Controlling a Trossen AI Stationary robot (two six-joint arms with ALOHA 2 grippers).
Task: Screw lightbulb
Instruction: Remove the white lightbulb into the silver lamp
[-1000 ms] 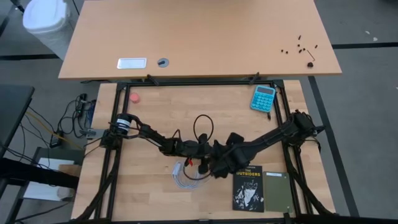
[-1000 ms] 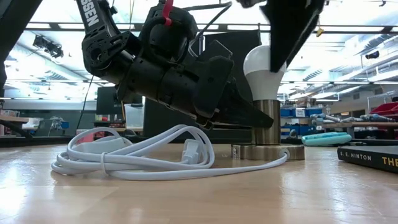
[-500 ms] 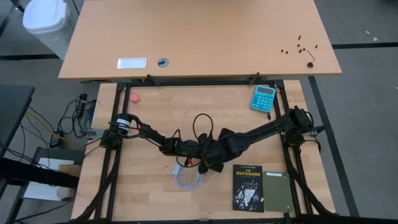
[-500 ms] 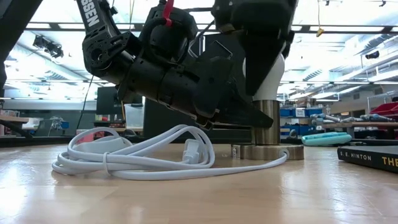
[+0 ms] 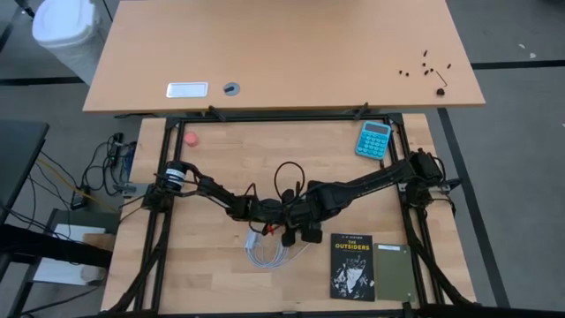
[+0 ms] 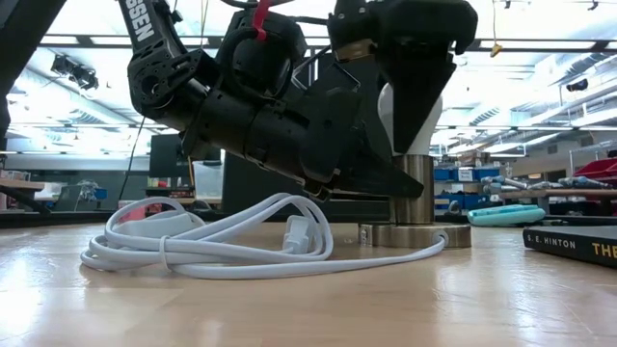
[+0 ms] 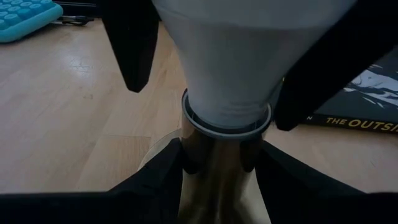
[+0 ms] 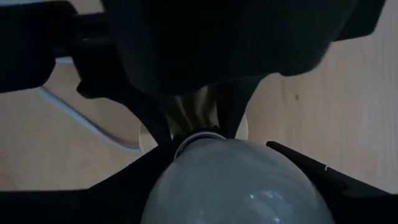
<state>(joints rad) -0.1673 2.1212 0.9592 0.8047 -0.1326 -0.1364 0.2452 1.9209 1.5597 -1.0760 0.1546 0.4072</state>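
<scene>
The white lightbulb (image 6: 388,108) stands upright with its neck (image 7: 227,115) in the silvery socket (image 6: 416,188). The socket's disc base (image 6: 415,234) rests on the table. My left gripper (image 6: 390,183) slants down from the table's left and is shut on the socket's stem. My right gripper (image 6: 416,96) comes from above and is closing around the bulb, hiding most of it in the low view. In the high view both grippers meet near the table's middle (image 5: 293,221) and hide the bulb. My left gripper pinches the socket's upright stem (image 7: 214,171) between its two fingers (image 7: 165,171), just below the bulb's neck. It comes slanting down from the table's left. The socket stands upright on its base. My right gripper has a finger on each side of the bulb's wide body (image 8: 230,180), pointing down from above. One finger (image 7: 323,68) lies along the bulb's side, and the other (image 7: 130,43) meets it higher up. The bulb stays upright in the socket.
A coiled white cable (image 6: 212,241) lies on the table to the left of the socket and runs to its base. A black book (image 5: 353,267) and a green notebook (image 5: 393,269) lie at the near right. A blue calculator (image 5: 373,139) is at the far right.
My right gripper has moved toward the table's left, from beside and above the bulb to over it, and has come down around it. The bulb, the socket and my left gripper have stayed where they were.
</scene>
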